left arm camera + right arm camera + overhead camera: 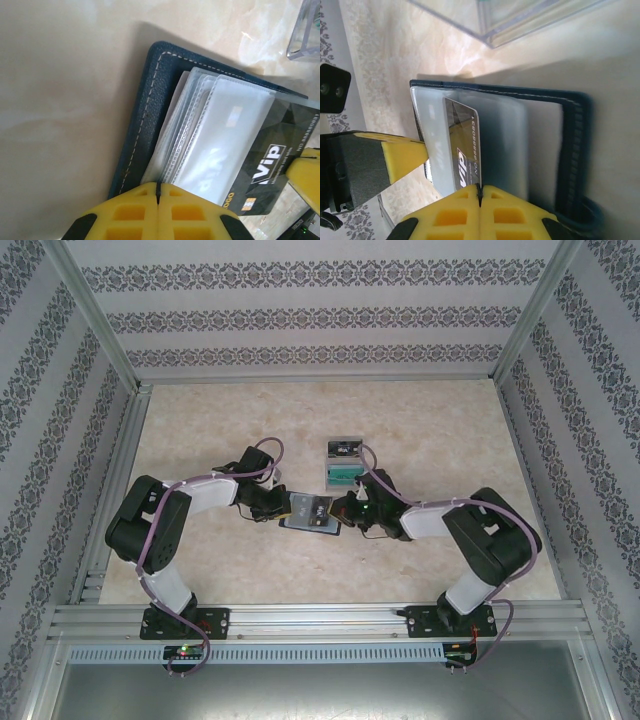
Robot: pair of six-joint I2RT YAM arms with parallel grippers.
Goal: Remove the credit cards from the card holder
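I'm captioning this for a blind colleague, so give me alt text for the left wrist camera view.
A slate-blue card holder lies open on a beige table, a dark VIP card sticking partway out of its clear sleeves. The left gripper, jaws shut, pinches the sleeves' near edge. A clear box corner shows top right.

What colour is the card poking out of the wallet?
Black card, white VIP lettering; left wrist view.

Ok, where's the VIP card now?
The VIP card sticks partway out of the card holder, pinched by the right gripper; top view, centre of the table.
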